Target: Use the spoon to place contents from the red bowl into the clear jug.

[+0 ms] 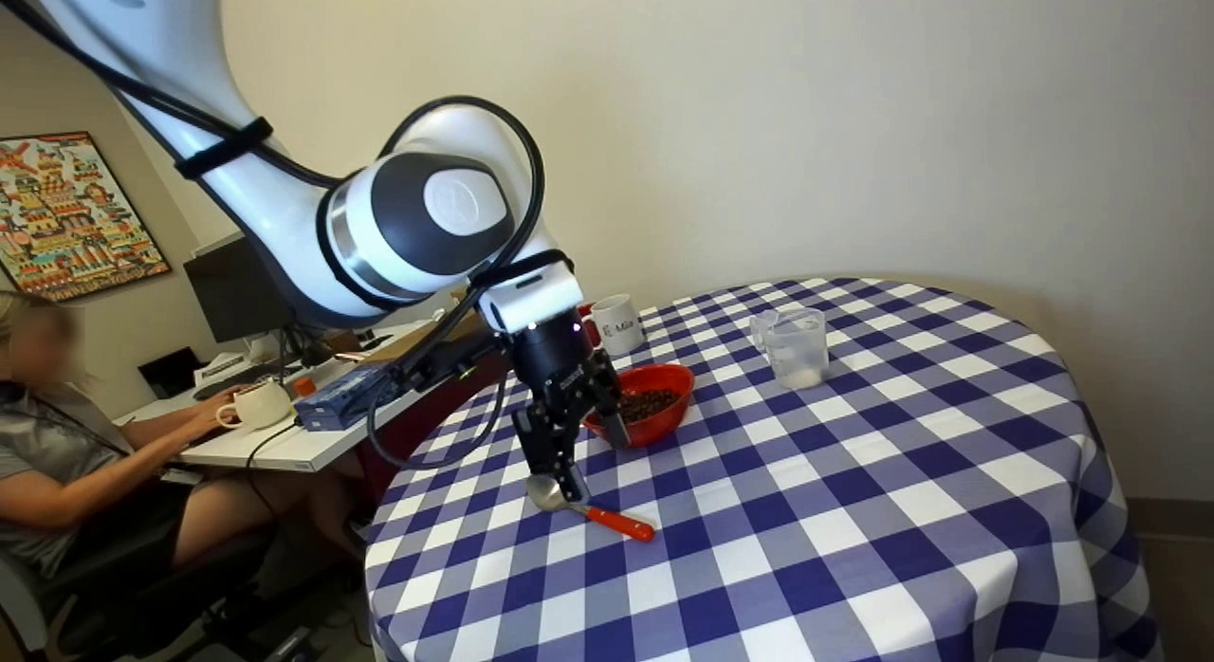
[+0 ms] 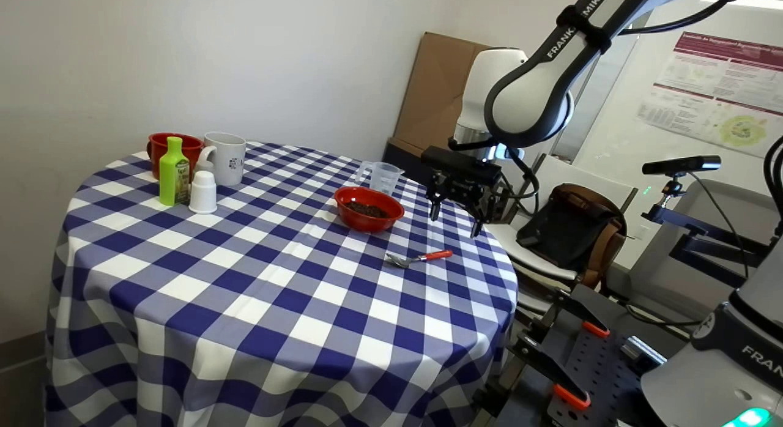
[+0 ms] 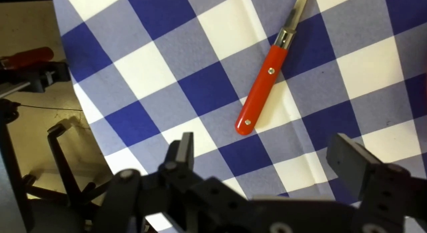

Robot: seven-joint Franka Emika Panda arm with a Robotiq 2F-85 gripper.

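Jaws spread apart, nothing held. Spoon [image 3: 274, 61] laid toward robot-side edge of desk [image 2: 452, 311]; in wrist view seen ahead of the gap, long axis slanted across the closing line; height above it unclear.

I see my gripper [image 2: 455, 223] blk; tablecloth [image 2: 269, 292] blue, wht & gry check; spoon hdl [image 3: 262, 89] orange-red; bowl [image 2: 367, 224] red w/ dk brn contents [image 2: 367, 209]; jug [image 1: 797, 344] clear; bottle [image 2: 168, 179] lime grn.
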